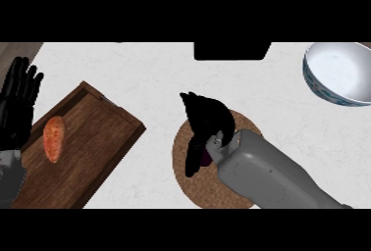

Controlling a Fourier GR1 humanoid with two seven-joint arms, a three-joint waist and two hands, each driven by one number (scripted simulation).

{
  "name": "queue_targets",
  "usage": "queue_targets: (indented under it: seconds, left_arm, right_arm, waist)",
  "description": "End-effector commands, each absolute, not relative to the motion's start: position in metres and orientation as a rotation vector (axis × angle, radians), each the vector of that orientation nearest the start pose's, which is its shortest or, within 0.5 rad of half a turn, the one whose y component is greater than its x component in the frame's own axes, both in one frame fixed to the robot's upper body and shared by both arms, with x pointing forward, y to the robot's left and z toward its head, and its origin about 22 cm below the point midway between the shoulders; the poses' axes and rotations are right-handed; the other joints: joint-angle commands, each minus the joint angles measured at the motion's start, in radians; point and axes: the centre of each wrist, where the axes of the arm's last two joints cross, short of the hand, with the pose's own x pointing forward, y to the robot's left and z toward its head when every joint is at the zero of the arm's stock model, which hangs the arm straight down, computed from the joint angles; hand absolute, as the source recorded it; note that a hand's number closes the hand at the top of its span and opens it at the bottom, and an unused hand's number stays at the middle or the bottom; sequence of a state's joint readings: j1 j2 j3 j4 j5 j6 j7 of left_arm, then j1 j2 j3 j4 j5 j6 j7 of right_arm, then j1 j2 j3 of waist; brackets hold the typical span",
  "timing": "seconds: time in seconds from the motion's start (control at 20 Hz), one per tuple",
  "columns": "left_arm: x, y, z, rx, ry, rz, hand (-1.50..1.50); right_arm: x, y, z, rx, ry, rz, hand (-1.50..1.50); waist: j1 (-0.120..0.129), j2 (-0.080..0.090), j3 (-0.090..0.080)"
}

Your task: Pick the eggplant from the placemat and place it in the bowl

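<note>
Right hand [206, 125] down on the round placemat [190, 181], fingers curled over the eggplant [208, 159] — only a purple sliver shows. Bowl [330, 88] well apart, upper right. Left hand [18, 98] rests open at left edge, beside the wooden board [94, 147] — sweet potato [54, 138] on it.

White marbled tabletop [159, 78] with the items resting on it.
A wooden board [94, 142] lies at left, a round brown placemat [190, 181] near centre, a white bowl [340, 71] at upper right.
</note>
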State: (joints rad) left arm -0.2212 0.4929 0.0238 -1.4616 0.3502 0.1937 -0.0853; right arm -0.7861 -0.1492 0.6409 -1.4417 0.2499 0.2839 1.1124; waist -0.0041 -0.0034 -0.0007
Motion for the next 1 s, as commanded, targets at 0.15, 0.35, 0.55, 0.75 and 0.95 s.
queue_targets:
  seconds: [0.15, 0.35, 0.55, 0.75, 0.95]
  left_arm:
    - [0.287, 0.324, 0.080, 0.240, -1.779, 0.027, 0.00]
    - [0.296, 0.330, 0.090, 0.229, -1.779, 0.031, 0.00]
    - [0.296, 0.318, 0.083, 0.249, -1.785, 0.027, 0.00]
    - [0.294, 0.348, 0.083, 0.231, -1.778, 0.041, 0.00]
    - [0.307, 0.321, 0.091, 0.234, -1.787, 0.021, 0.00]
  right_arm:
    - [0.294, -0.044, 0.122, -0.637, -0.779, 1.204, -1.50]
    - [0.298, -0.060, 0.104, -0.622, -0.766, 1.210, -1.50]
    - [0.293, -0.053, 0.081, -0.620, -0.790, 1.218, -1.50]
    - [0.300, -0.045, 0.079, -0.599, -0.843, 1.221, -1.50]
    - [0.313, -0.048, 0.088, -0.592, -0.862, 1.220, -1.50]
  waist:
    - [0.003, -0.001, 0.001]
    - [0.002, 0.002, 0.001]
    - [0.005, 0.003, 0.001]
    - [0.008, 0.004, 0.001]
    - [0.006, 0.004, 0.001]
